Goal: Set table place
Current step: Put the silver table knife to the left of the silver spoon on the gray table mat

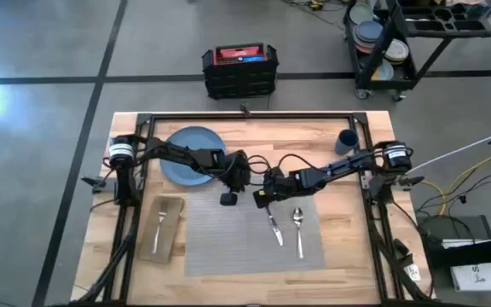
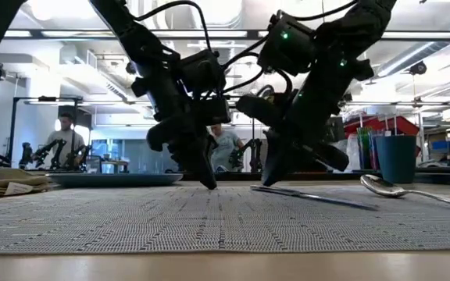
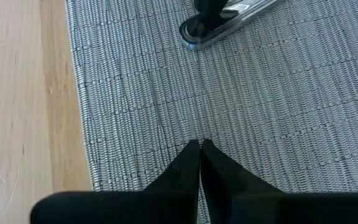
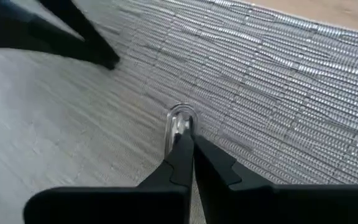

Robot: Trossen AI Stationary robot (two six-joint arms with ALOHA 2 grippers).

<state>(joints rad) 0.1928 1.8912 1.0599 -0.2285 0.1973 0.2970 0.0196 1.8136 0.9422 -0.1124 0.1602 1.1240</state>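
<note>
High view: the right claw, apparently clenched on the handle end of the silver knife, is set on the grey woven rectangular placemat; the left claw, clenched empty, is pressed down beside it. Dragging could skew the knife against the silver spoon.

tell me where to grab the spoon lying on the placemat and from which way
Grip the spoon on its thin straight handle, near the middle, coming straight down from above with the fingers across the handle's width. It lies flat on the grey placemat, bowl toward the table's far edge, so only the narrow handle fits between the fingers. The knife lies close beside it, so I'd keep the approach narrow.
</note>
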